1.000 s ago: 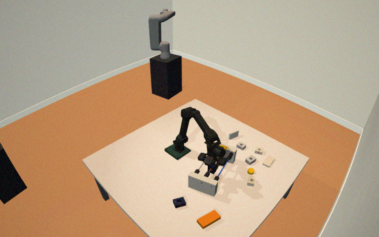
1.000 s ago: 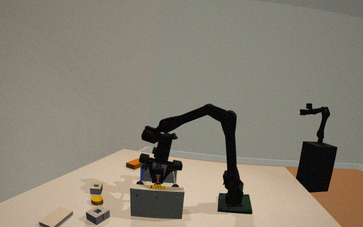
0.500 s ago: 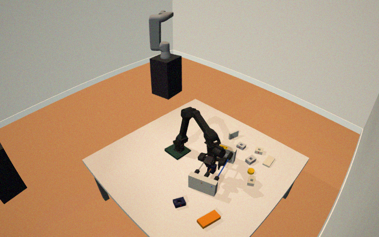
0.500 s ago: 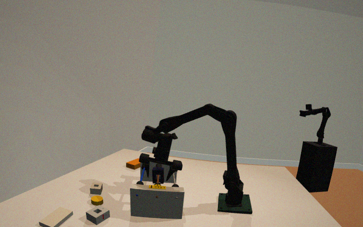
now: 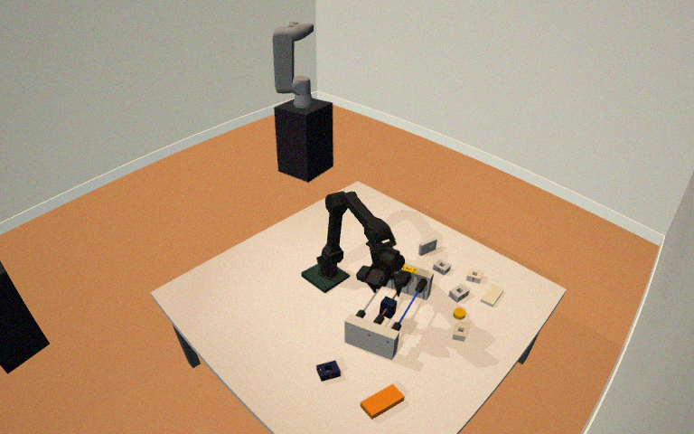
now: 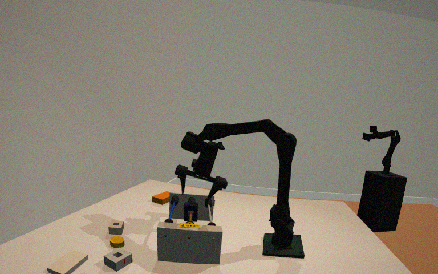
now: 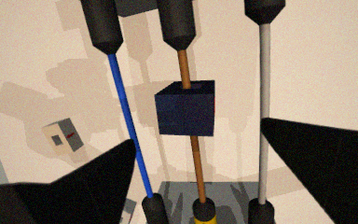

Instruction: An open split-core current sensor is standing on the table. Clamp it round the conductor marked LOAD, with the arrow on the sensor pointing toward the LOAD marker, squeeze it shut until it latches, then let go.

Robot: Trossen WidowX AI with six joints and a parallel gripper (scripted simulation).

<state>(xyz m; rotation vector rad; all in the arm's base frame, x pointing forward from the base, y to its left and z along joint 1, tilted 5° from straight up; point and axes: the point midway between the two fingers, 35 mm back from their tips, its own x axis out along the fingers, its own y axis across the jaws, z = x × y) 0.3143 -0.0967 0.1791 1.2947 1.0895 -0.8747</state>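
The dark blue sensor [image 5: 388, 306] [image 6: 190, 211] [image 7: 186, 114] sits round the brown middle conductor [image 7: 185, 70], which passes through its opening. It looks closed, with no gap seen; the latch cannot be made out. A red mark shows at its right edge in the wrist view; its arrow cannot be read. The yellow LOAD marker [image 6: 189, 225] [image 5: 409, 268] is on top of one end block, in line with the brown conductor. My gripper [image 5: 388, 292] [image 6: 195, 197] [image 7: 198, 134] is open and empty above the sensor, its fingers apart on either side and not touching it.
The blue conductor [image 7: 123, 103] and grey conductor [image 7: 265, 70] run either side, close to my fingertips in the wrist view. Another dark blue block [image 5: 328, 370] and an orange block [image 5: 382, 401] lie beyond the other end block [image 5: 370, 337]. Several grey blocks and a yellow disc [image 5: 459, 313] stand aside.
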